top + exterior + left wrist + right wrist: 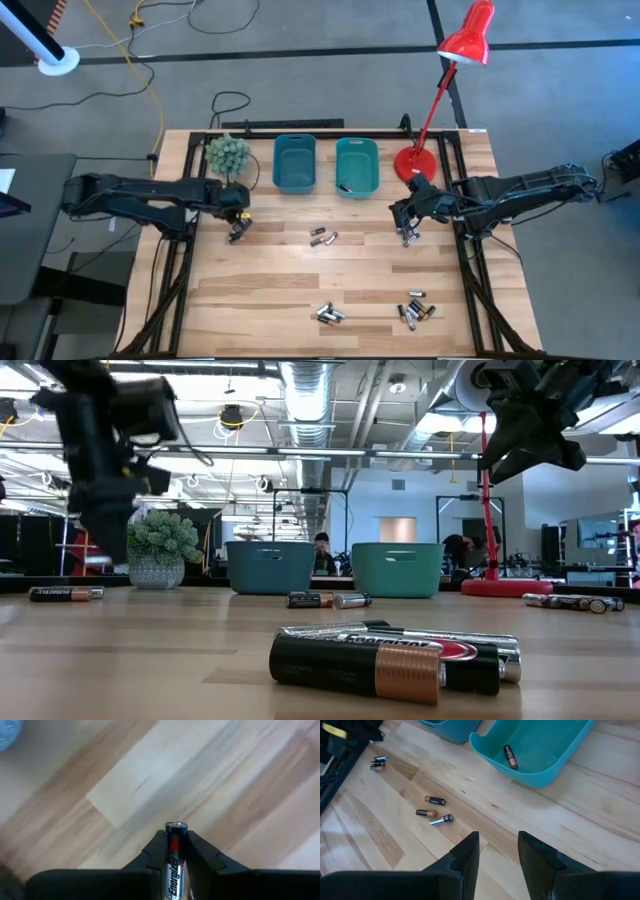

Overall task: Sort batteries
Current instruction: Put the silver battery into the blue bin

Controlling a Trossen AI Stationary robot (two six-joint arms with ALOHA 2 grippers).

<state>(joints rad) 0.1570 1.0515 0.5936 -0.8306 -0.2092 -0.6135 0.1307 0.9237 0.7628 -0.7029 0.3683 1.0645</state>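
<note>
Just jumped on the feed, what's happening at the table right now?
The robot is sorting batteries. The left hand is shut on a battery, held above the wood near the plant. The right hand is open and empty, hovering near the lamp. One battery already lies in the right bin. Loose batteries remain mid-table and in two clusters near the front edge.
</note>
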